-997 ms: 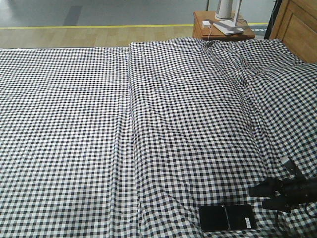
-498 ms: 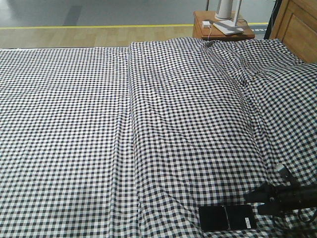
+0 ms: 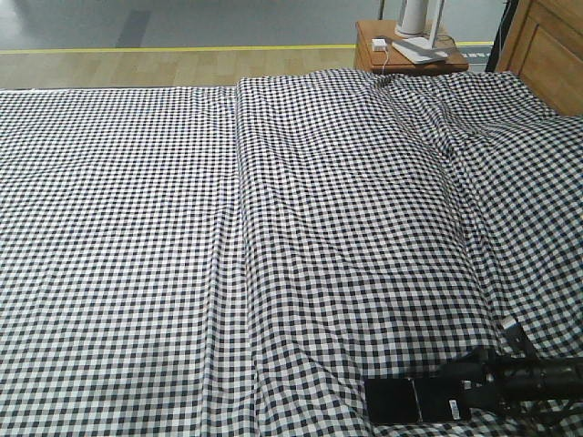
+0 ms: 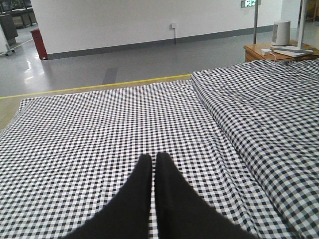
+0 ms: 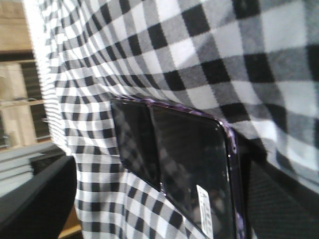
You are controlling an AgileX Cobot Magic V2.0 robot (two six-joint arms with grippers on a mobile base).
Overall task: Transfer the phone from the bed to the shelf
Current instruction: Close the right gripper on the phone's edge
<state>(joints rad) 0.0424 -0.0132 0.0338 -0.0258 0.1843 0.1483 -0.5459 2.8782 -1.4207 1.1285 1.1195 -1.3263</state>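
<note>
Front view overlooks the black-and-white gingham bed [image 3: 273, 228]; left wrist view skims low across it; right wrist view sits close over the glossy black rectangular phone [image 5: 194, 164], shared with front.

Even, soft indoor light falls across the bed [image 3: 273, 228] in the front view, the gingham crisp and its folds only faintly shaded. In the left wrist view the grey floor [image 4: 99, 69] beyond the bed carries pale glare, and the left tool [image 4: 151, 158] above the bed reads as a soft-edged black silhouette. Close to the bed, the right wrist view blurs; the glossy phone [image 5: 194, 169] looks plain dark.
</note>
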